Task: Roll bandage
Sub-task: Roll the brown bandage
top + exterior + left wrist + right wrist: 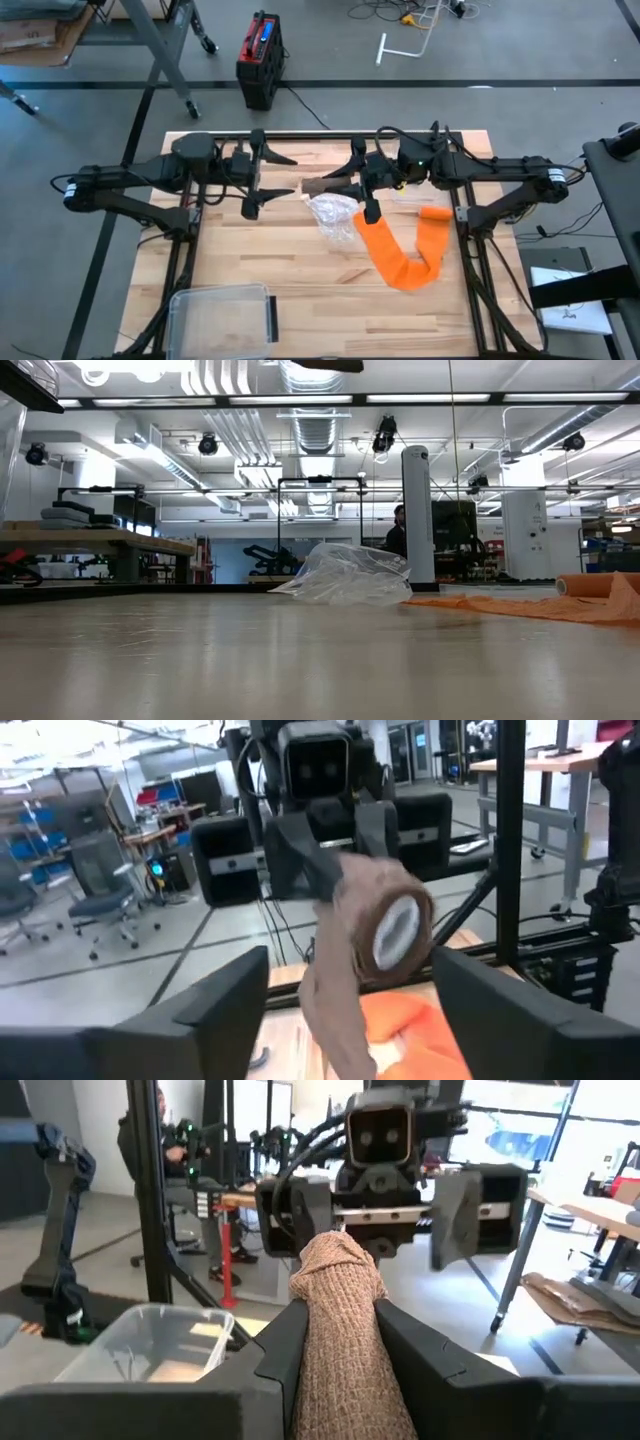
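While my right tool point(335, 1350) clamps the tan woven bandage roll point(340, 1330) above the bench's far edge, my left tool point(345, 1005) stands apart. The long orange bandage strip point(400, 255) near the right edge lies unrolled.

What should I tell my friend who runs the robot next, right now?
Left tool: open, fingers either side of the brown bandage roll's end, not gripping it.
Right tool: shut on the brown knitted bandage roll, held in the air between both arms above the wooden table.
Orange cloth bandage: lying unrolled in a U on the table, beside the crumpled clear plastic wrapper.
Clear plastic box: near the front edge.
Done: brown one is only partly rolled. Left: the orange one is not rolled.
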Tool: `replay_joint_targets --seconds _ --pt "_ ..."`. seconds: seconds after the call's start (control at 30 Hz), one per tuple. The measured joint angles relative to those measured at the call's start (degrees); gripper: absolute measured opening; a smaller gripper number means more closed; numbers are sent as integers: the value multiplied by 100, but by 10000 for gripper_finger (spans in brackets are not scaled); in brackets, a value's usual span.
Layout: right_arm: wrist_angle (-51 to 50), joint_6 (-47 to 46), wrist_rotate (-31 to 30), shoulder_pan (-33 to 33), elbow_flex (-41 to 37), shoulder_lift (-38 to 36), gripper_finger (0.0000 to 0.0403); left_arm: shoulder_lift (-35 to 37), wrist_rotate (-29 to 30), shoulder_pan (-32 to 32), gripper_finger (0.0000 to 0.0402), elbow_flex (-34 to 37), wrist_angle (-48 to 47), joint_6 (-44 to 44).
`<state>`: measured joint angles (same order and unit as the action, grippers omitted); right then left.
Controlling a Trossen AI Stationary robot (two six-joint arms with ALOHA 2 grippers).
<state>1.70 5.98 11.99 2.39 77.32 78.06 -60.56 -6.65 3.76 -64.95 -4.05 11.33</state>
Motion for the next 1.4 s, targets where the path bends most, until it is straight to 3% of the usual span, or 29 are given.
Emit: replay_joint_targets --seconds 0.2,0.4,0.6,0.83,0.87,1.23,1.4 --pt "-178 93 -7 13 0 0 96 -378 -250 -115 320 0 347 252" --pt "-186 73 -335 15 0 0 96 -719 -167 -172 309 0 751 324" --pt "-191 -21 -365 15 0 0 107 -765 470 -169 238 0 893 203" --pt "-188 -77 -472 15 2 -4 109 -745 503 -172 43 0 904 135" --pt "-193 -56 -465 13 3 -4 113 -745 513 -172 34 0 907 68" --pt "-1269 846 -505 -173 39 -632 223 -603 421 -383 39 -4 862 -843" --pt "-1436 1129 -1389 -618 -3 -620 244 -569 434 -447 38 -2 1011 -1167"
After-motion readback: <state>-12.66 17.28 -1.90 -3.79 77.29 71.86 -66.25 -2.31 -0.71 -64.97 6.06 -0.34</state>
